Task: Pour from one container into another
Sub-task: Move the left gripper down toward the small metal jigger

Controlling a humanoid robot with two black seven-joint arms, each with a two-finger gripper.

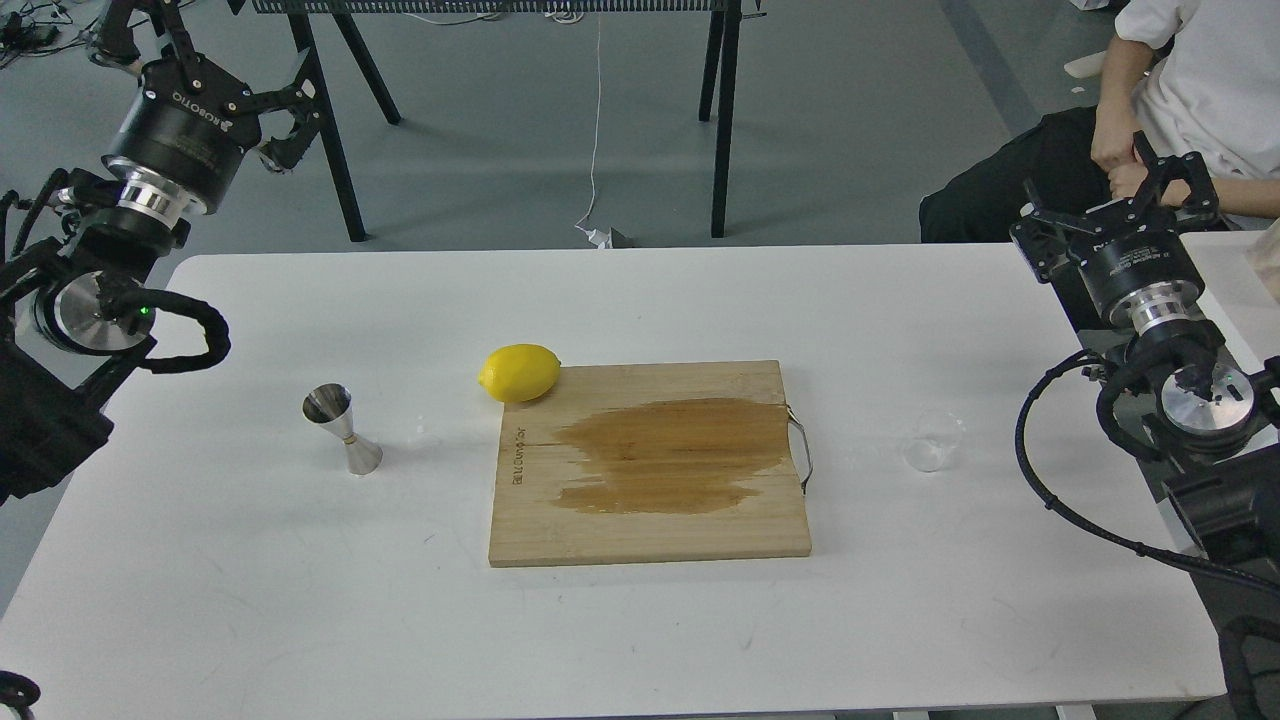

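The small steel jigger (341, 430) stands upright on the left part of the white table (640, 300). The low clear cup (931, 440) sits on the right part, just past the cutting board's metal handle. My left gripper (205, 65) is raised high beyond the table's far left corner, open and empty, well away from the jigger. Over the far right edge my right gripper (1105, 205) is held open and empty, behind and to the right of the cup.
A wooden cutting board (650, 540) with a dark wet patch lies mid-table, a yellow lemon (520, 372) at its far left corner. A seated person (1200, 90) is behind the right gripper. Black table legs (725, 120) stand on the floor beyond.
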